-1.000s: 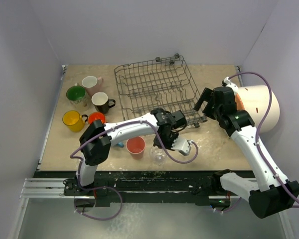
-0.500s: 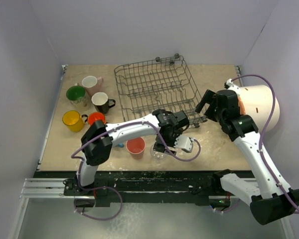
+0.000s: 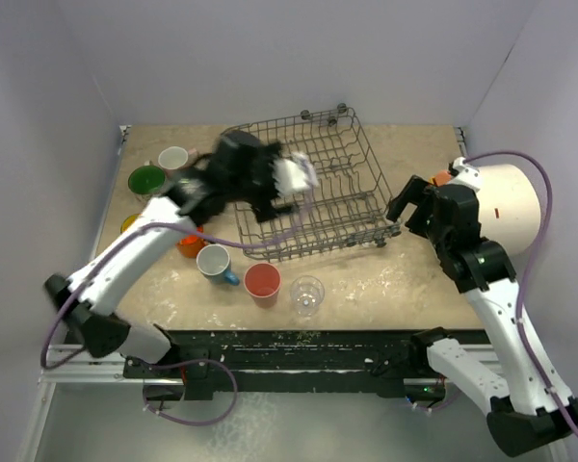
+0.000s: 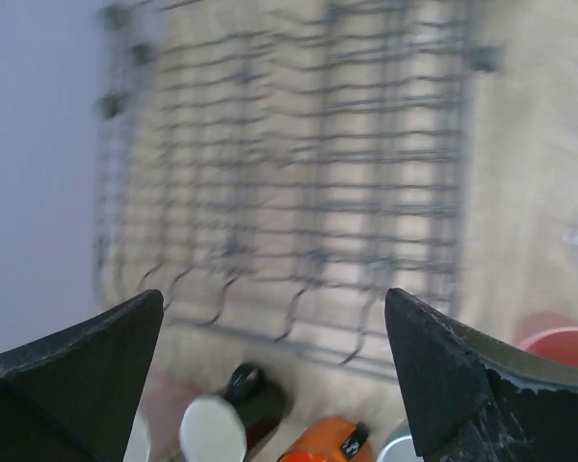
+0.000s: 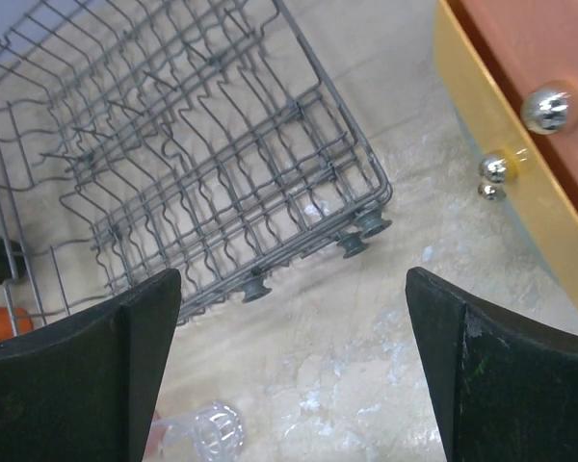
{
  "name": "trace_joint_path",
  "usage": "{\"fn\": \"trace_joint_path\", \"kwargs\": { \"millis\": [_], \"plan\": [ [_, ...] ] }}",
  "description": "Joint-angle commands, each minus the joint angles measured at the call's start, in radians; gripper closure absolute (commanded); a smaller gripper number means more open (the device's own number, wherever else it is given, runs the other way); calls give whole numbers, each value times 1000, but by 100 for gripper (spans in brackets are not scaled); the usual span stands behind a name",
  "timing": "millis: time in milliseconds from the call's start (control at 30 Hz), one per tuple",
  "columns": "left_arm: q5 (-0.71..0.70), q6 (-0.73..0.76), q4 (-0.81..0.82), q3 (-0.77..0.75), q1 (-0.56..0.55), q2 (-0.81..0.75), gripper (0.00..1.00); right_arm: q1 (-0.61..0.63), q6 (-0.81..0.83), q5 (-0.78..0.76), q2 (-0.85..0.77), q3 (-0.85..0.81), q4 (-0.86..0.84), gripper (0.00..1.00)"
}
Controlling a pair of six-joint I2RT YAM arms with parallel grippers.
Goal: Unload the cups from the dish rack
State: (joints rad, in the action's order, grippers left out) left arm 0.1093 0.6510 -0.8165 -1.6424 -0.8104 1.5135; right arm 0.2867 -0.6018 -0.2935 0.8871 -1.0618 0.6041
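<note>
Your dark grey wire dish rack (image 3: 337,183) sits against the middle of the counter's far edge. Every view shows only bare prongs in it, so the cups all stand outside it.

- **Near edge, in front of the rack:** the clear glass (image 3: 307,294), the tall pink tumbler (image 3: 262,281) and the blue mug (image 3: 215,261).
- **Toward the far left corner:** the cream mug with the green inside (image 3: 146,181) and the pale pink mug (image 3: 174,159).
- **Between those groups:** the orange mug (image 3: 189,243).
- **Wrist views only:** the black mug (image 4: 255,393).

Expect all of them to be light and rigid. The glass is likely the fragile, slick one, so close gently across its wall just below the rim. The mugs look glazed, so pinch one wall over the rim rather than the handle.

Your left gripper (image 4: 273,294) hovers, blurred, above the rack's left side. Its fingers are spread wide and hold nothing. The black and orange mugs lie below them toward the left edge, with none between them.

Your right gripper (image 5: 294,274) is at the rack's near right corner, likewise wide apart and empty. The glass lies nearer the near edge, outside its fingers.
</note>
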Motion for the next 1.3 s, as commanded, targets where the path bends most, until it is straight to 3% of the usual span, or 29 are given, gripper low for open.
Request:
{"fn": "trace_joint_path", "kwargs": {
  "millis": [0, 100, 233, 367, 767, 933, 1100, 1267],
  "plan": [
    [138, -113, 242, 172, 305, -249, 1, -3, 69, -94, -102, 64, -94, 0],
    [204, -230, 411, 376, 554, -402, 1, -3, 133, -132, -175, 169, -189, 0],
    [204, -360, 518, 611, 791, -529, 1, -4, 201, -177, -252, 283, -278, 0],
    [250, -412, 503, 775, 902, -587, 1, -3, 193, -245, -290, 325, -276, 0],
    [335, -425, 701, 1177, 907, -877, 1, -3, 219, -336, -362, 416, -403, 0],
    [283, -474, 863, 1333, 907, -963, 1, -3, 294, -313, -471, 542, -582, 0],
    [214, -577, 922, 1350, 907, -944, 1, -3, 437, -206, -583, 684, -759, 0],
    [201, -578, 890, 1371, 907, -920, 1, -3, 461, -279, -665, 782, -847, 0]
  ]
}}
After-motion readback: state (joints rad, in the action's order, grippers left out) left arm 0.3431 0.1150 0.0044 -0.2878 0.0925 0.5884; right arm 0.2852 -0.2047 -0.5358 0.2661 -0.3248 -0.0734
